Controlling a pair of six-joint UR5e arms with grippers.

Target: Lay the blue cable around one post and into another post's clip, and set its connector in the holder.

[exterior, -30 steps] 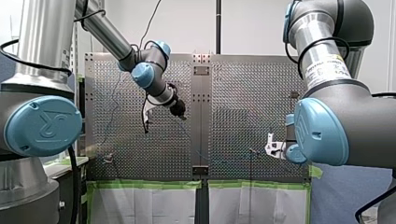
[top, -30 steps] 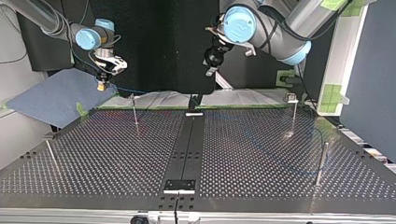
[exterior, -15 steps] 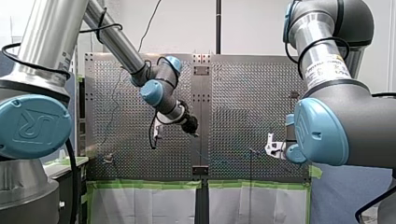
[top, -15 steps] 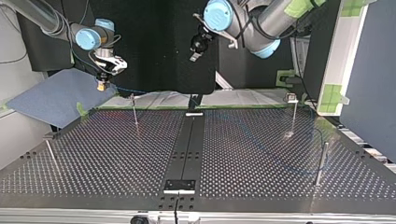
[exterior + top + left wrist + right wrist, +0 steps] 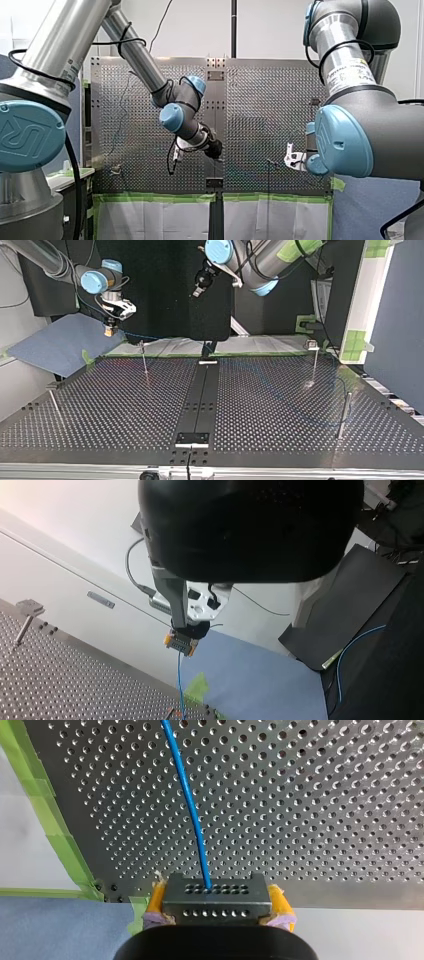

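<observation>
Atop table (image 5: 100, 415) four posts (image 5: 144, 360); one blue cable (image 5: 192, 805), one connector (image 5: 216, 901).

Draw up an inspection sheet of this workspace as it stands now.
Surface: perforated table, metal, with a black strip down its middle.
Job's things: connector clamped between yellow pads; thin posts stand upright, such as the post; holder not identifiable.
Clutter: nothing seen.
Grippers: right gripper shut on the connector, in the air past the table's far edge in the top view; left gripper raised high, apart from the connector.
Cables: blue cable runs from the connector out over the table; its route among the posts is too faint to tell.
Surroundings: blue mat beside the table; green tape along its edge.
</observation>
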